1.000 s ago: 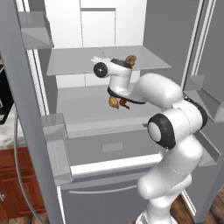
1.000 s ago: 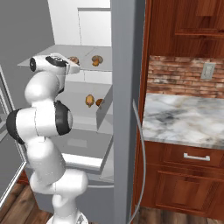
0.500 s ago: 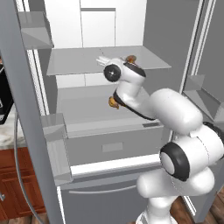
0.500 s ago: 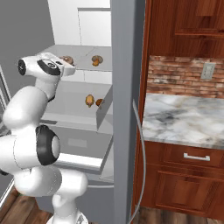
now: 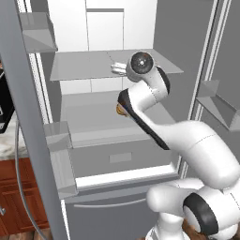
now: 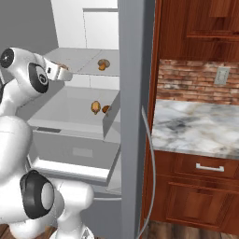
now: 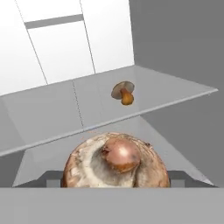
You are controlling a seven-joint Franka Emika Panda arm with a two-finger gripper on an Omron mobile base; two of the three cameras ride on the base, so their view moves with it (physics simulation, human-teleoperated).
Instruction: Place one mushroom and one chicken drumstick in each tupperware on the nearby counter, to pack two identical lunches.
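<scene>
The arm reached into the open fridge at the level of its upper shelf (image 6: 86, 63), and the gripper (image 6: 61, 71) sat just over that shelf's near edge. In the hand view a large brown mushroom (image 7: 116, 161) lay right at the fingertips, cap spread wide and its stubby stem turned toward the camera; the jaws stood well apart on either side of it, though the tips themselves were hidden low in the picture, so whether they already touched the cap could not be told for sure. A second mushroom (image 7: 123, 92) lay farther back on the upper shelf, well apart from the first. On the shelf below, two small brown pieces, probably the chicken drumsticks (image 6: 95, 107), lay near the right wall. The marble counter (image 6: 196, 128) stood to the right of the fridge, beyond the door. By my judgement the near mushroom would be light and somewhat soft, with a smooth rounded cap that could roll or squirt out of a hard pinch. The fair hold looked to be across the widest part of the cap, low and level with the shelf, closing gently enough not to bruise or split it. The stem seemed too short and slim to trust as a handle.
</scene>
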